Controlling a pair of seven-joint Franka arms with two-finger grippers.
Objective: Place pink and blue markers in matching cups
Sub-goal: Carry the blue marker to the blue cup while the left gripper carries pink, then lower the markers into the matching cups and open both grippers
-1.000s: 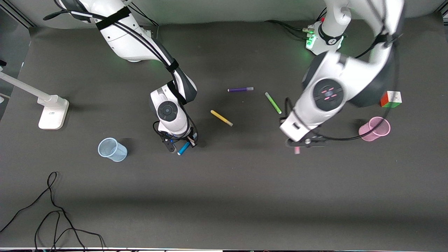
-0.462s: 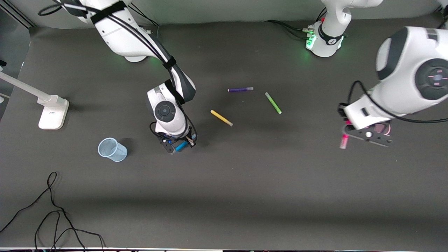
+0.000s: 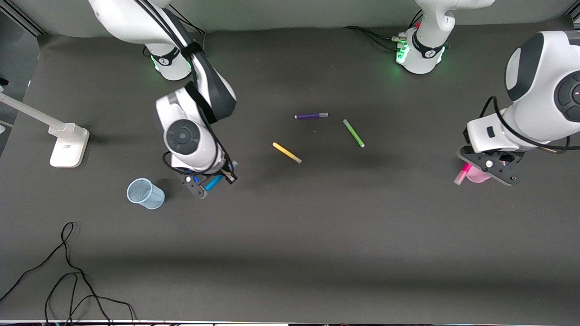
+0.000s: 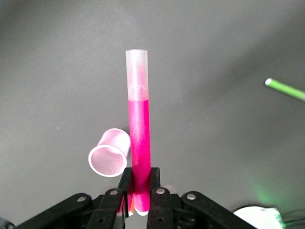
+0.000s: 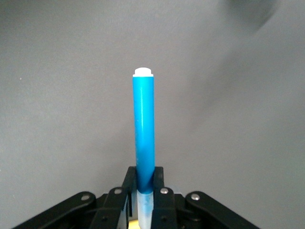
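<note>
Your pink marker (image 4: 138, 138) sits clamped near its base in the left gripper (image 4: 139, 191), pale cap pointing away, up over the pink cup (image 3: 476, 174) at the left arm's end of the table. Your blue marker (image 5: 144, 133) is pinched by its capped end in the right gripper (image 5: 144, 191), in the air beside the blue cup (image 3: 145, 194).

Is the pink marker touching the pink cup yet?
Apart. The left wrist view shows the pink marker, clamped in the jaws, well above the pink cup.
</note>
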